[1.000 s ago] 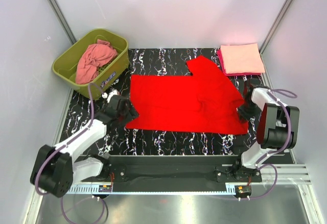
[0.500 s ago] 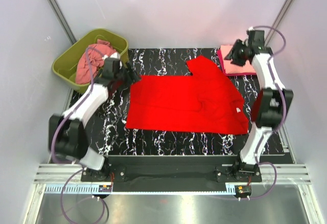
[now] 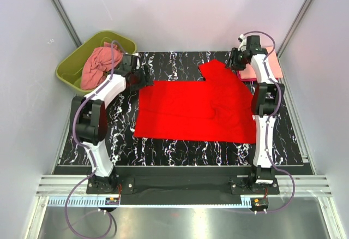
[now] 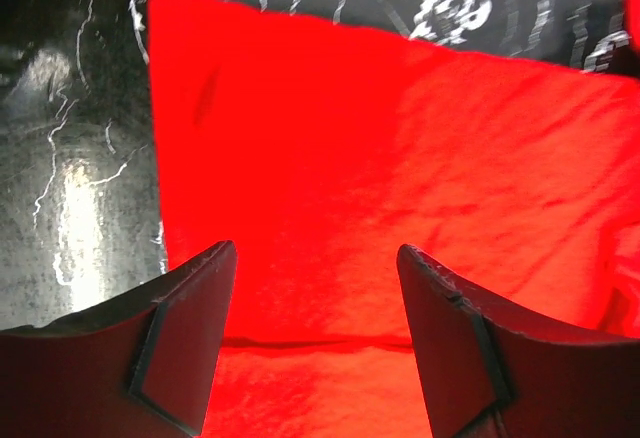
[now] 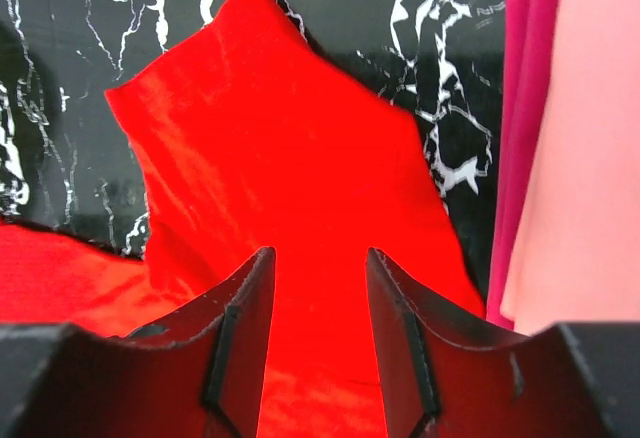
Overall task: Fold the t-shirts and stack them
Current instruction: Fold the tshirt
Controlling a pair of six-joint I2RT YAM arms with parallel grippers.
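Observation:
The bright red t-shirt lies spread flat on the black marbled table, one sleeve pointing to the far right. My left gripper is open over the shirt's far left corner; the left wrist view shows red cloth between the jaws. My right gripper is open over the far right sleeve, nothing gripped. The folded pale peach shirt lies on the magenta shirt at the far right corner, partly hidden by the right arm. The salmon-pink shirt is crumpled in the tub.
The olive-green tub stands at the far left corner, tilted off the table's edge. Grey walls close in on both sides and the back. Both arms stretch across the table's sides to the far edge.
Both arms have reached from the shirt's near corners out to its far edge: the left to the far left corner, the right to the far right sleeve. The shirt lies as before.

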